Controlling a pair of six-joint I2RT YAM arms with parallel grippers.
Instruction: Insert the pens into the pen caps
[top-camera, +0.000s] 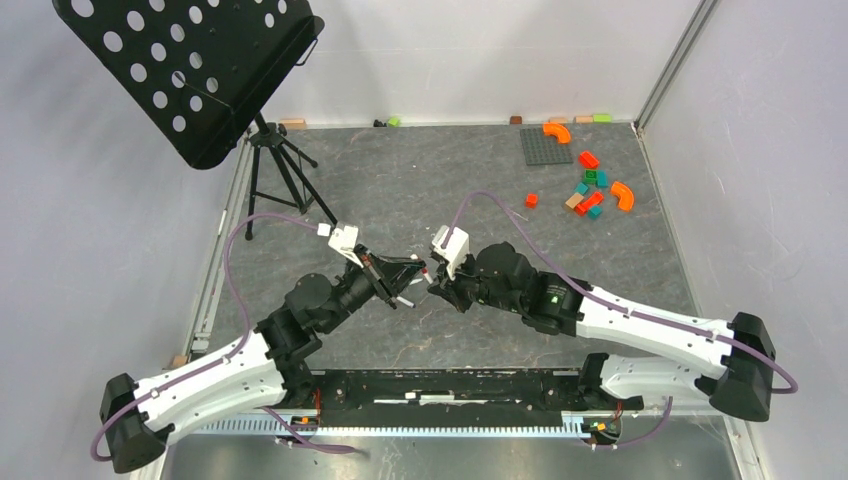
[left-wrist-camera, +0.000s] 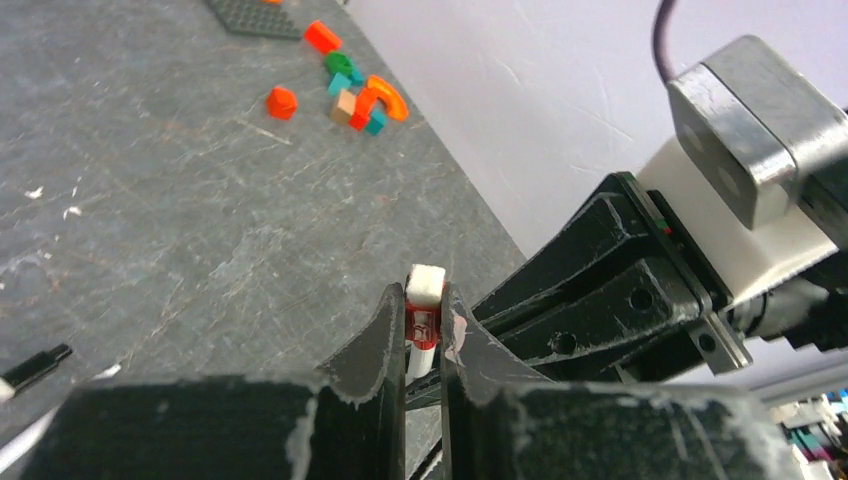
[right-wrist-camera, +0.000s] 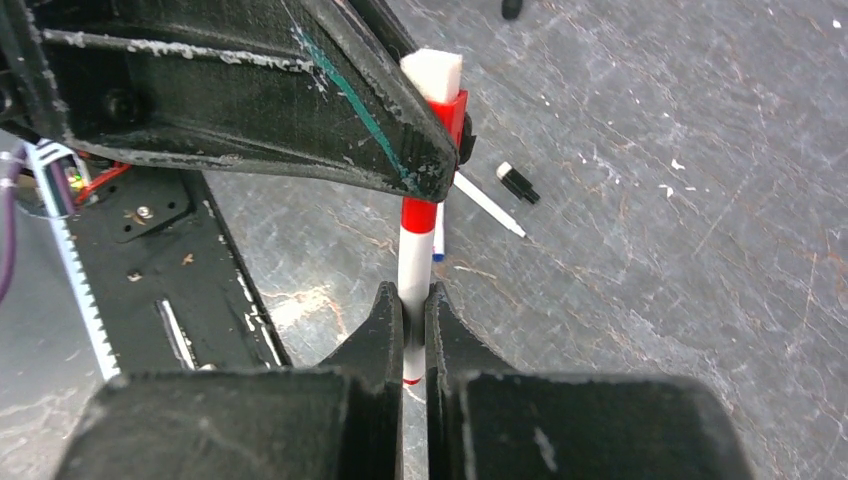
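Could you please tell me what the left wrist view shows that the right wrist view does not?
Only the left wrist view: the toy blocks and the white wall. Only the right wrist view: the right gripper shut on the red pen, and the black rail. Both: the left gripper shut on the red cap.

I see the grey slate-patterned table (top-camera: 420, 190) carrying scattered coloured toy blocks (top-camera: 590, 195) and a dark grey baseplate (top-camera: 545, 146) at its far right. A music-stand tripod (top-camera: 281, 170) stands far left. Near the middle lies a thin white pen (right-wrist-camera: 490, 207), with a short black cap (right-wrist-camera: 518, 183) just beside it.
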